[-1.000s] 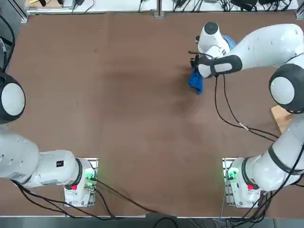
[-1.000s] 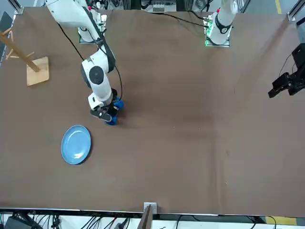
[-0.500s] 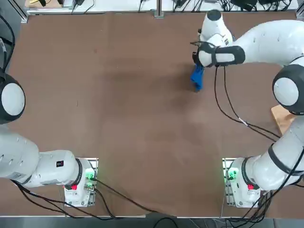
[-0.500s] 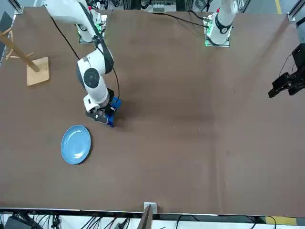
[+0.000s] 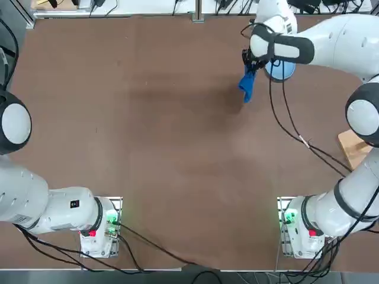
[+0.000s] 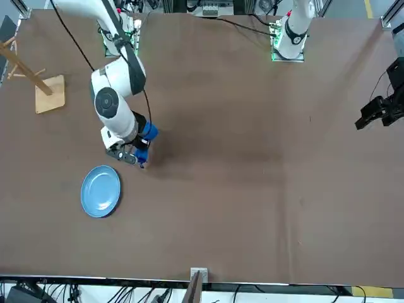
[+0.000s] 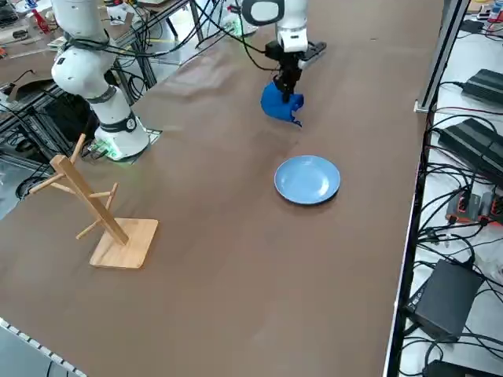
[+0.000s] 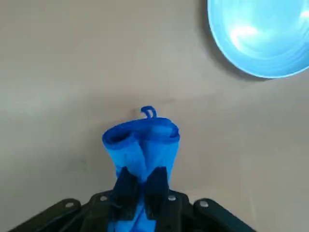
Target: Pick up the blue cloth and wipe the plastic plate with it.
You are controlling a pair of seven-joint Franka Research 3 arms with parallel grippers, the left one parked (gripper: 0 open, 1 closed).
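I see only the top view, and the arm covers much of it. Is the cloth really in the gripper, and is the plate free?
Observer: Yes. In the wrist view the right gripper is shut on the blue cloth, which hangs bunched below the fingers.
Operator: Does the cloth touch the plate?
Observer: No. The side view shows the plastic plate apart from the cloth, bare table between them.
Operator: Is anything on the plate?
Observer: Nothing; the front view shows its whole face bare.

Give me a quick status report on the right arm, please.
Right gripper shut on the blue cloth, cloth hanging bunched above the table. Plastic plate bare, off to the side, not yet touched. Nothing between them.
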